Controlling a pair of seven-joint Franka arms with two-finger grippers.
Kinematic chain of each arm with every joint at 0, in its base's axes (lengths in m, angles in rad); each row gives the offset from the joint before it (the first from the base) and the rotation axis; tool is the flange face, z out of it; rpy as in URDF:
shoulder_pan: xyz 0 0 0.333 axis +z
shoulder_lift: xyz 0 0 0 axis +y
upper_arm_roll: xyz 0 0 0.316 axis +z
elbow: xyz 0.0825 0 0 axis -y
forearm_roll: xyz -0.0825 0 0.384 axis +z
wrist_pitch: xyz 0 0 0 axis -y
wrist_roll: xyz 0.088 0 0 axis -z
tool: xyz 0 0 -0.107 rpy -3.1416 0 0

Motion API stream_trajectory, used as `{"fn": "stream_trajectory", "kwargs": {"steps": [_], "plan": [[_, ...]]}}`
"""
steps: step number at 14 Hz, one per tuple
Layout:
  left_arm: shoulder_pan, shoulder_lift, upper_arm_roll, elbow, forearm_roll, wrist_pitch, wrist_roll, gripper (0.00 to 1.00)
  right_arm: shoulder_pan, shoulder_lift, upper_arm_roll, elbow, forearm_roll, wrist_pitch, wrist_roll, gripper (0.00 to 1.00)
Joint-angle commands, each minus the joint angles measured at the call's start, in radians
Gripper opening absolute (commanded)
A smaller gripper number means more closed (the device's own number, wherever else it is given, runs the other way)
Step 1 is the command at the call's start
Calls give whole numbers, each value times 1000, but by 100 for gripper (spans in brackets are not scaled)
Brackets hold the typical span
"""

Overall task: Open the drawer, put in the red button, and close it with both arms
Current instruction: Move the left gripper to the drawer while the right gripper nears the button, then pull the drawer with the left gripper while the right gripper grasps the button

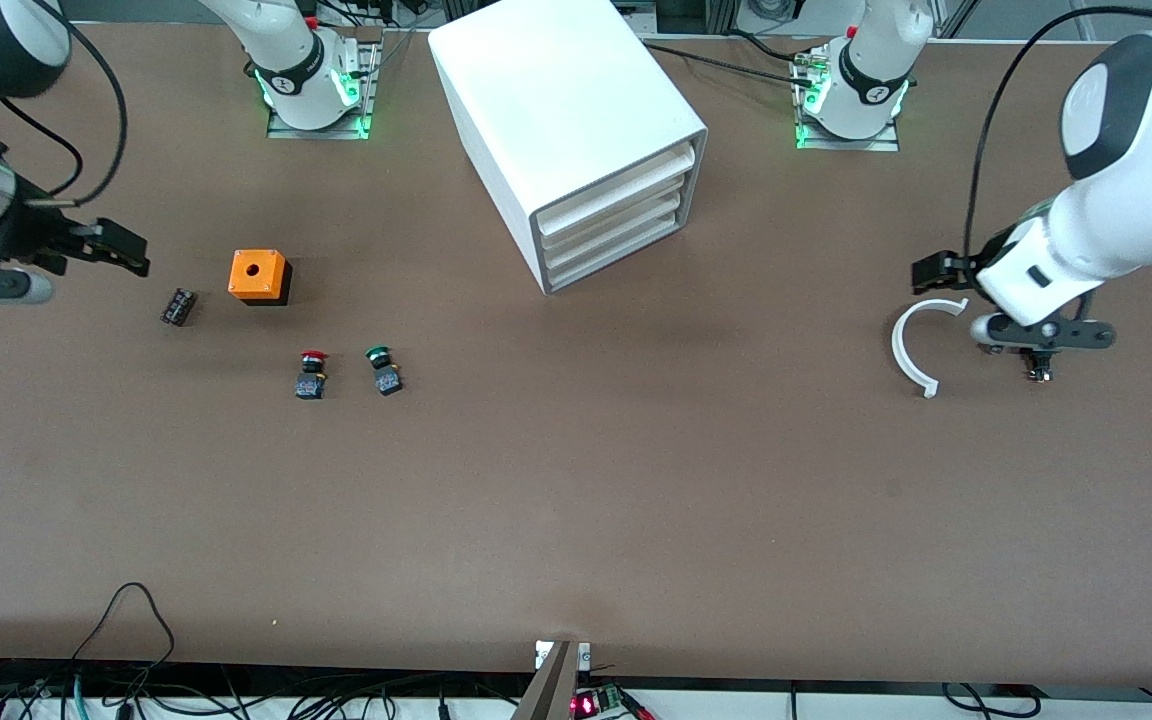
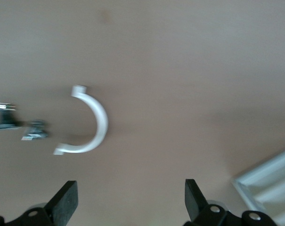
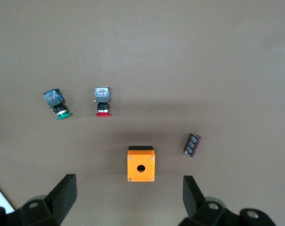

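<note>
The white cabinet (image 1: 576, 130) stands midway between the arm bases, and its three tray drawers (image 1: 616, 220) are all shut. A corner of the cabinet shows in the left wrist view (image 2: 269, 181). The red button (image 1: 312, 374) lies on the table toward the right arm's end, beside the green button (image 1: 383, 370). It also shows in the right wrist view (image 3: 102, 101). My right gripper (image 1: 136, 255) is open and empty, up over the table at the right arm's end (image 3: 129, 197). My left gripper (image 1: 926, 272) is open and empty over the left arm's end (image 2: 131, 202).
An orange cube with a hole (image 1: 259, 276) and a small black cylinder (image 1: 178, 306) lie farther from the front camera than the buttons. A white curved piece (image 1: 914, 345) lies below the left gripper. Cables run along the table's front edge.
</note>
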Motion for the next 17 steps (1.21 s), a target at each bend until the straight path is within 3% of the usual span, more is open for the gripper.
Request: {"fn": "stream_trajectory", "kwargs": {"steps": [1,5,8,13,17], "plan": [[15,90,-26,-33,-234,-20,31,100,61,96,-3,29,6,54,-1,100],[14,212,-58,-158,-658,-15,119,100,93,214,-3,32,10,135,6,100],[11,279,-116,-259,-874,-8,266,100,116,315,-3,21,12,242,-3,100],[3,298,-237,-385,-901,114,389,100,139,464,0,-28,50,454,7,100],[3,293,-290,-445,-930,114,435,100,136,518,-2,-36,64,487,93,100]]}}
